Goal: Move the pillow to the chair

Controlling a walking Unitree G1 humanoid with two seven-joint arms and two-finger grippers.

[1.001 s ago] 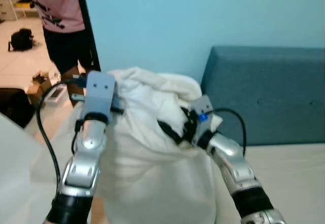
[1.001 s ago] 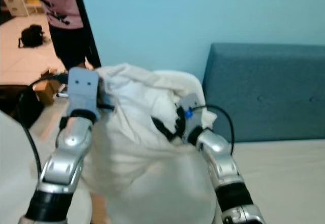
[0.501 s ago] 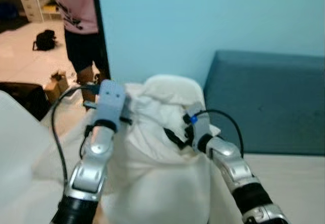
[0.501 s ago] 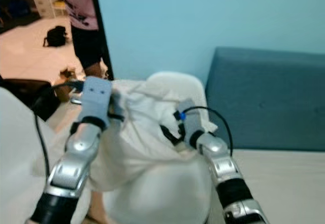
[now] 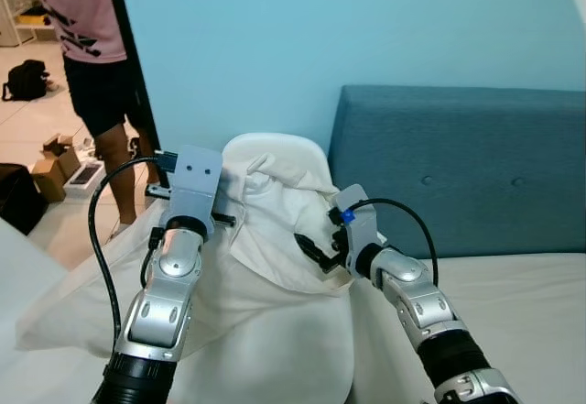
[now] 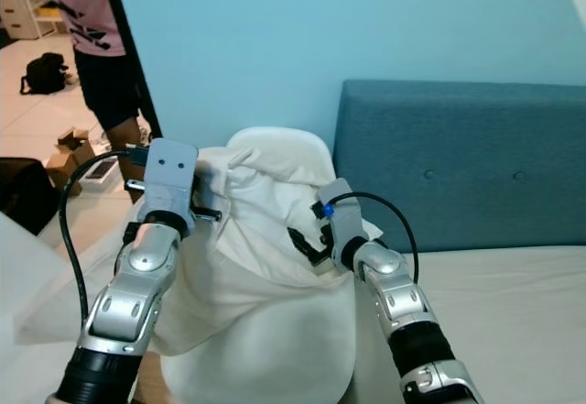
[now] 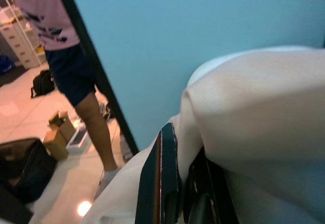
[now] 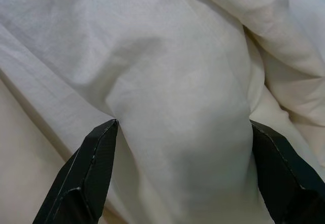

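Note:
A white pillow point(image 5: 265, 267) hangs bunched between my two grippers, in front of me. My left gripper point(image 5: 227, 219) is shut on its upper left edge; the left wrist view has cloth pinched between the black fingers point(image 7: 165, 173). My right gripper point(image 5: 316, 250) is shut on a thick fold on the pillow's right side, with that fold bulging between its spread fingertips point(image 8: 99, 148). Just behind the pillow's top rises the rounded white back of a chair point(image 5: 275, 146). The pillow hides only part of the chair's seat.
A blue padded headboard point(image 5: 458, 166) and a pale mattress point(image 5: 531, 303) lie to the right. A light blue wall is behind. At the left a doorway holds a standing person point(image 5: 92, 56), with a black bag point(image 5: 26, 79) and boxes point(image 5: 59, 161) on the floor.
The whole picture has shifted, so the camera moved. Both grippers keep their hold on the pillow. The white chair back now shows plainly behind the pillow's top.

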